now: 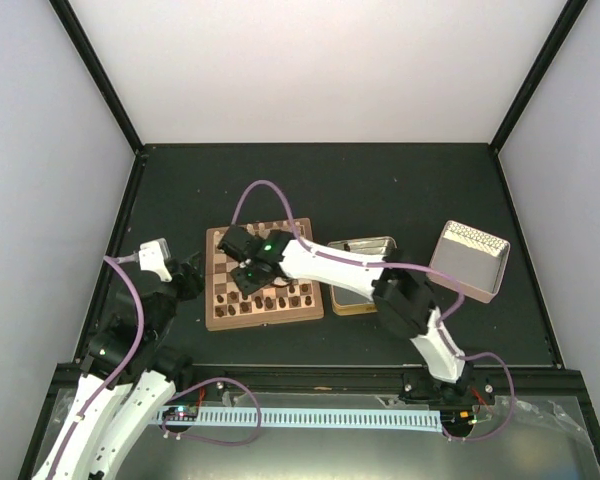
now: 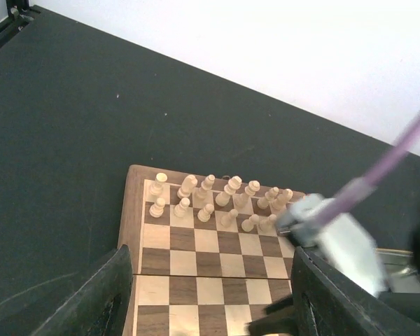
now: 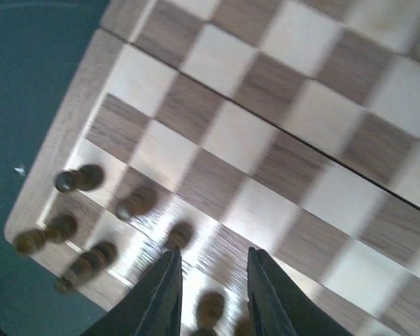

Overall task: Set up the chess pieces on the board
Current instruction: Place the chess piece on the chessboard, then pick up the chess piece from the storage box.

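Looking from above, I see the board [image 1: 263, 280] toward the tabletop's near edge, chess pieces [image 1: 280, 298] along its near rows under my right gripper [image 1: 248, 264]. Left wrist: the left gripper [image 2: 211, 255] hangs off the board's side, jaws wide and empty, out of the way. Right wrist: jaws narrowly parted around one piece [image 3: 208, 308], not pinching it.

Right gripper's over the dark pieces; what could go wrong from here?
1. A dark piece stands between the parted fingers of the right gripper; a skewed lift might tip it.
2. Nearby, other dark pieces crowd the board; a sideways move may knock them.
3. The right arm's wrist hangs close to the cream pieces and might brush them.
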